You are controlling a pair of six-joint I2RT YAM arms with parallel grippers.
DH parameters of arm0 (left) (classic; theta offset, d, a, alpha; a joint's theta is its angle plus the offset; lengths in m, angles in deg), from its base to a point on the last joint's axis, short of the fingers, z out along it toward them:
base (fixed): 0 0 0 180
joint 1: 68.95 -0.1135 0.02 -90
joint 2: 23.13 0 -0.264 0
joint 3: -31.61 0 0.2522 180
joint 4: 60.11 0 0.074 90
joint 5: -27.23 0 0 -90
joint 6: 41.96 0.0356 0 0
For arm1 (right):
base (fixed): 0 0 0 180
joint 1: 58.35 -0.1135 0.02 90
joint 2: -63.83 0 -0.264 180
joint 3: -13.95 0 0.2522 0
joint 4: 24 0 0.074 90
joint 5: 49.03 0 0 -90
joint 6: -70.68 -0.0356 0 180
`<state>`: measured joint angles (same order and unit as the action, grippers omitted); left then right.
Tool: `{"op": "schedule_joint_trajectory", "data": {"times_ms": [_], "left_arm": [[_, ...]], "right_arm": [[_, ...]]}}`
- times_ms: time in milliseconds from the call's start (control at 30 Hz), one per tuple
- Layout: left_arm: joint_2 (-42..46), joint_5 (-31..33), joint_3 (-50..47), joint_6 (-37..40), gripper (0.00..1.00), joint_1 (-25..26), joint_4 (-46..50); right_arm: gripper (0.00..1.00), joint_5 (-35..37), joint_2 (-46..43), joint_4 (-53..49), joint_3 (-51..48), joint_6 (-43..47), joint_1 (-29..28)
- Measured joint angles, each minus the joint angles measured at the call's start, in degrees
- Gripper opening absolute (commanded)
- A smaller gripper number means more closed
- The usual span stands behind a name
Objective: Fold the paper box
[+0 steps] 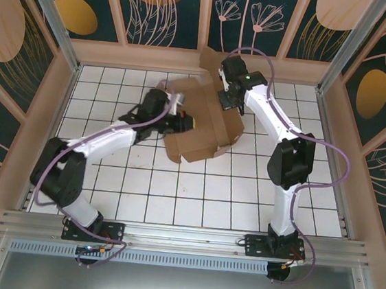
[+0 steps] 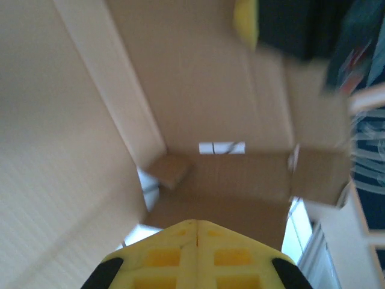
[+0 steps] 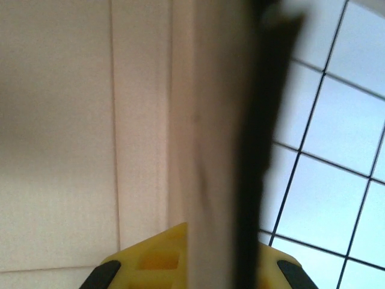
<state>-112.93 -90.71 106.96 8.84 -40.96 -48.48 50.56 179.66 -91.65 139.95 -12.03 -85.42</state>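
On the tiled table walled by floral panels, right hand pinches the paper box, left hand pressed together

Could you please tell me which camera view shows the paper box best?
The top external view: it shows the paper box whole, outline and flaps together. The left wrist view gives a blurred close-up of its inner panels and folds; the right wrist view, one panel and its edge at very close range.
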Motion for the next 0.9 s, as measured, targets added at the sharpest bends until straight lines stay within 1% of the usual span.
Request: {"op": "schedule_joint_trajectory", "data": {"times_ms": [67,133,267,367,433,600,700,900], "left_arm": [[1.79,2.34,-0.48,-0.04,0.0,-2.93,-0.04],[1.64,4.35,-1.62,-0.07,0.0,-4.57,0.15],[0.07,6.56,-6.05,-0.31,0.0,-4.57,1.73],[0.04,6.78,-11.87,-1.49,0.0,-4.39,1.95],[0.0,6.27,-15.58,-2.71,0.0,-4.37,1.29],[-2.05,4.11,-22.49,-7.04,0.0,-4.37,-2.27],[-3.85,3.48,-23.37,-8.7,0.0,-4.37,-3.98],[-4.5,2.89,-23.32,-10.08,0.0,-4.37,-6.84]], "right_arm": [[0.0,-1.51,-1.7,-0.24,-3.28,2.49,-0.02],[0.0,-2.71,-3.17,-0.72,-5.35,4.55,-0.63],[0.0,-3.19,-4.96,-2.58,-7.39,7.21,-2.75],[0.0,-1.6,-5.09,-4.0,-8.11,8.94,-4.81],[0.0,0.63,-5.09,-4.9,-8.15,9.6,-6.43],[0.0,10.23,-3.48,-6.16,-7.34,10.86,-11.34],[0.0,17.22,-0.33,-5.42,-6.51,11.39,-14.78],[0.01,28.02,4.35,-2.56,-6.43,11.8,-21.66]]}}
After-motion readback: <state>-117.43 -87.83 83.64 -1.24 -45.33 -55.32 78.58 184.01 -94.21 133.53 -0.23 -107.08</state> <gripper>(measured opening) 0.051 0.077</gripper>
